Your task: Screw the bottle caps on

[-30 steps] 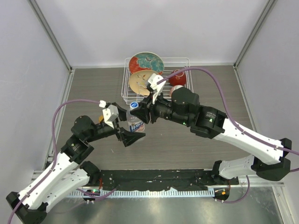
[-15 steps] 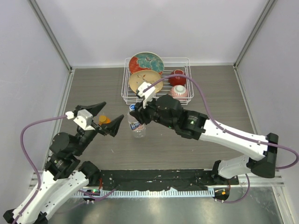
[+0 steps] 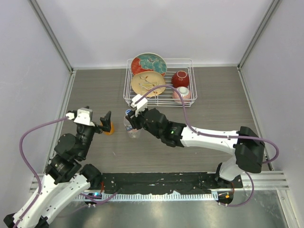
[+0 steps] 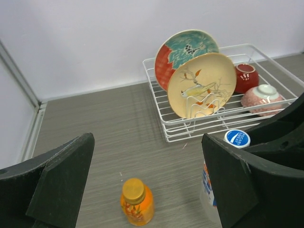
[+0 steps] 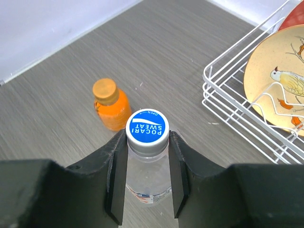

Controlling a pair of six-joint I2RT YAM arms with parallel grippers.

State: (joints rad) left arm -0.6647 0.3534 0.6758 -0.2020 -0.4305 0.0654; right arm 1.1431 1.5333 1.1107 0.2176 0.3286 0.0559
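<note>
A: The jaws first. How do they stand?
B: The left gripper [image 4: 147, 142] is spread wide with nothing in it. The right gripper [image 5: 147, 137] is closed on the white cap [image 5: 147, 127] of the clear bottle [image 5: 146, 178], with a finger [image 5: 117, 166] on each side of the cap's rim.
A: Start at the left, then. What is by the open one?
B: The orange bottle [image 4: 137, 207]. It stands upright on the table [image 3: 204, 128] and shows through the gap between the two fingers. Neither finger touches it in the wrist view. From above, one finger is just beside it.
A: And its cap?
B: The orange cap [image 4: 133, 188] sits on its neck. How tightly, I cannot tell.
A: Next along?
B: The clear bottle, upright, near the orange one on its right and apart from it. The white cap has a blue printed top and is on the neck. The right arm reaches in from the right to grip it.
A: And beyond that?
B: A white wire rack [image 4: 166, 128] behind the bottles. A red and teal plate [image 4: 187, 47] and a cream plate [image 4: 204, 83] with a bird on it stand on edge in its left part. A red bowl [image 4: 246, 77] and a pink bowl [image 4: 261, 97] lie in its right part with their foot rings showing, the red one farther back.
</note>
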